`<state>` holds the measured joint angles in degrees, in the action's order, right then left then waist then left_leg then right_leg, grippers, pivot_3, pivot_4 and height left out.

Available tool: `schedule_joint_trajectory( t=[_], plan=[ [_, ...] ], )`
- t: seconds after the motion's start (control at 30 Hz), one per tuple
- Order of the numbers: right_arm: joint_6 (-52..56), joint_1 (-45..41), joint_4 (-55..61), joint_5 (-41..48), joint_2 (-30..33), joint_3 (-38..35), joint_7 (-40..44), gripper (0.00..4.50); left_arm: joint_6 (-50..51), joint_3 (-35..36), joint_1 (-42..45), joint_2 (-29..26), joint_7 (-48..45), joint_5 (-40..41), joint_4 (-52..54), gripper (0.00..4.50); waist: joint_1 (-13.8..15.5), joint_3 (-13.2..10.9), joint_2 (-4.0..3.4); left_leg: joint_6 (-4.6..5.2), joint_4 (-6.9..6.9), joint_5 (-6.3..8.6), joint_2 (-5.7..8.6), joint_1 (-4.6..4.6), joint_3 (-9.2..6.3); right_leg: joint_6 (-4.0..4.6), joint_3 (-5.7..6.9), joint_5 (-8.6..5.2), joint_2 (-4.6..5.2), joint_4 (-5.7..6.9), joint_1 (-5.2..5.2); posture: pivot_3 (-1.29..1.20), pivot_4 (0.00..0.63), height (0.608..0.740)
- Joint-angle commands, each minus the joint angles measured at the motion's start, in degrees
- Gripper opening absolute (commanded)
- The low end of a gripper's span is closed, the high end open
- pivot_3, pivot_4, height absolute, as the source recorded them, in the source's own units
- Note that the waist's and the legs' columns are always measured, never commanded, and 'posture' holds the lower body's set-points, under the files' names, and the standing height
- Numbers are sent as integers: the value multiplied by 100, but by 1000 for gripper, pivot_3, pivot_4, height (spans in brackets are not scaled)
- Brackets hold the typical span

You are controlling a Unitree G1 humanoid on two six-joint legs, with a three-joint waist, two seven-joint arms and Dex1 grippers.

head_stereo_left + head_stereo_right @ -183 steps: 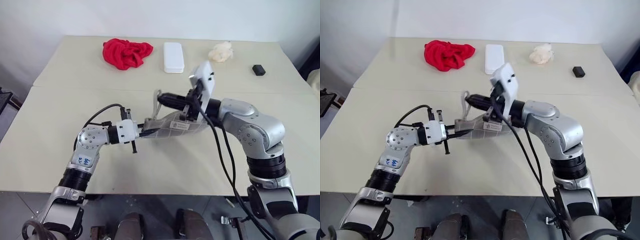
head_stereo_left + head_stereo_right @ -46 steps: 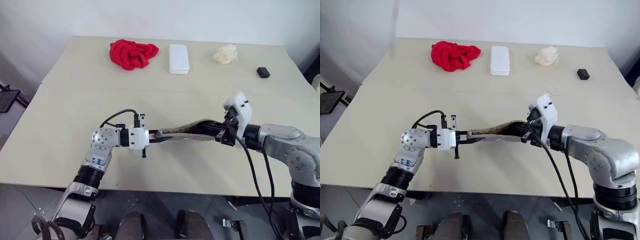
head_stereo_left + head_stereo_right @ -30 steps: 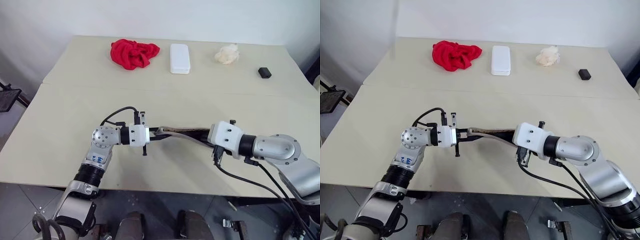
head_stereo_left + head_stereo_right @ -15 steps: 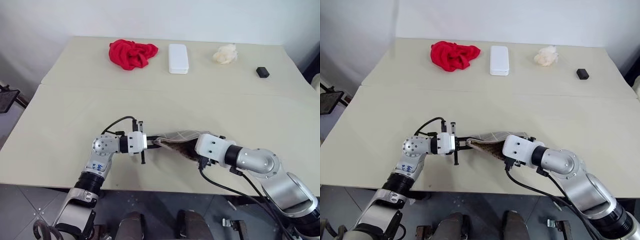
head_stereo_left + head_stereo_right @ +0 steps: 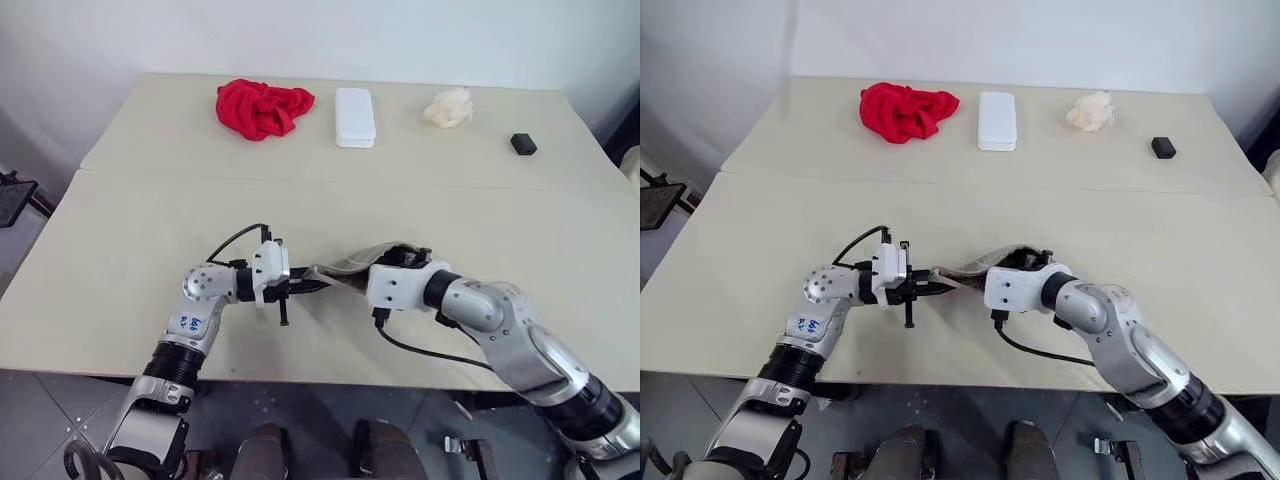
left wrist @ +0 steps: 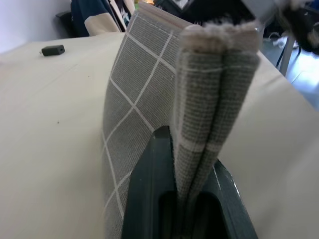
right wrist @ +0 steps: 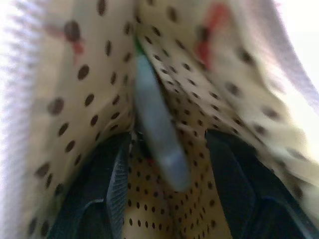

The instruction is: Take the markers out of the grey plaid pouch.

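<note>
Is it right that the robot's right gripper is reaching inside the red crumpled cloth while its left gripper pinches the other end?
Not quite. The right gripper is inside the grey plaid fabric pouch, as the right wrist view's dotted lining shows. The left gripper does pinch the pouch's other end.

Your robot: two arms of rounded silver-grey shells with black ribbed bands between the segments. The left arm (image 5: 200,310) bears a small label with blue handwriting on its silver joint. White blocky housings sit at both wrists. A black cable loops over the left wrist; another hangs beneath the right arm (image 5: 500,325). Fingers (image 6: 149,194) are matt black, tapered, with smooth flat faces.
</note>
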<state>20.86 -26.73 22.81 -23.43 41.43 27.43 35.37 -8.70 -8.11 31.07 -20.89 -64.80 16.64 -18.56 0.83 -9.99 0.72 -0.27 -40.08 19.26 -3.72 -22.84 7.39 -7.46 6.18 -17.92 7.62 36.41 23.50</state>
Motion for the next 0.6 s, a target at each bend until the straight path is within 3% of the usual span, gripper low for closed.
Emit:
schedule_joint_trajectory(
  t=[0.03,0.5,0.6],
  plan=[
    [-465,-149,-179,-165,-213,60,29,2504,217,30,110,86,-207,320,405,0,-13,0,0,0,1,0,0,0,0,0,0,0,0,0,0,0,150,740],
    [-1642,-653,-1753,-583,-1262,158,-181,2504,887,21,152,87,-762,445,658,0,-128,0,0,-8,3,-5,-3,2,-1,2,1,-1,-3,8,3,0,150,740],
    [-1764,-591,-1799,-562,-1258,85,-73,1957,849,43,168,108,-755,409,632,0,-127,0,0,-8,3,-5,-3,2,-1,2,0,-1,-2,7,2,0,150,740]
  ],
)
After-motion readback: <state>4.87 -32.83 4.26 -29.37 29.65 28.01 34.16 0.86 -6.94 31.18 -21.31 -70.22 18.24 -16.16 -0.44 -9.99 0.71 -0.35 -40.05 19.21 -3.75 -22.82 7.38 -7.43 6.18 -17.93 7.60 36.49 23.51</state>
